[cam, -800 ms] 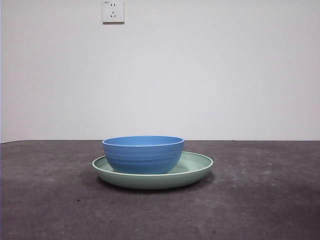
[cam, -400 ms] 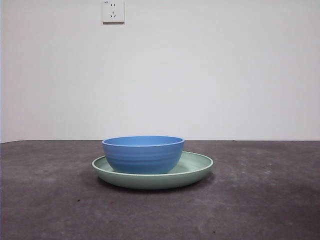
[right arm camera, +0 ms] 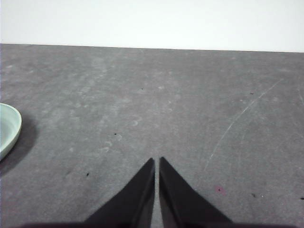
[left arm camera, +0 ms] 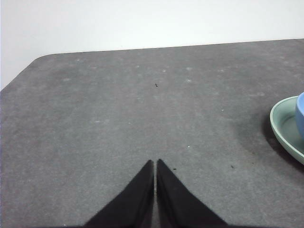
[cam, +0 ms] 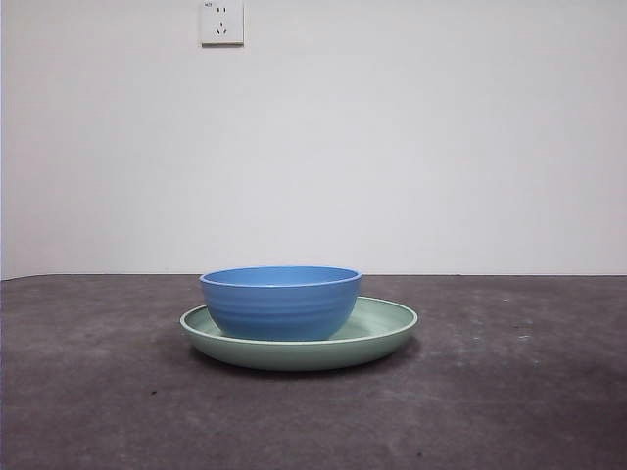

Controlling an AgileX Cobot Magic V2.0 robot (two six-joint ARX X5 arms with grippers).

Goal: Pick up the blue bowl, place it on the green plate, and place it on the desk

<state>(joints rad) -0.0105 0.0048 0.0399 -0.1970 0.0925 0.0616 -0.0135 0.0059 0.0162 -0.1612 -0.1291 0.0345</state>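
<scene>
No readable text here. The white wall socket (cam: 221, 22), high above the blue bowl (cam: 280, 302), carries a tiny dark mark at its upper left corner, far too small to make out.

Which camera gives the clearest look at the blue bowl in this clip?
The front view: the blue bowl shows whole, sitting upright in the green plate, ribs and rim clear. The left wrist view catches only a sliver of it at the picture's edge, above the plate's rim. The right wrist view shows only a bit of the plate, no bowl.
</scene>
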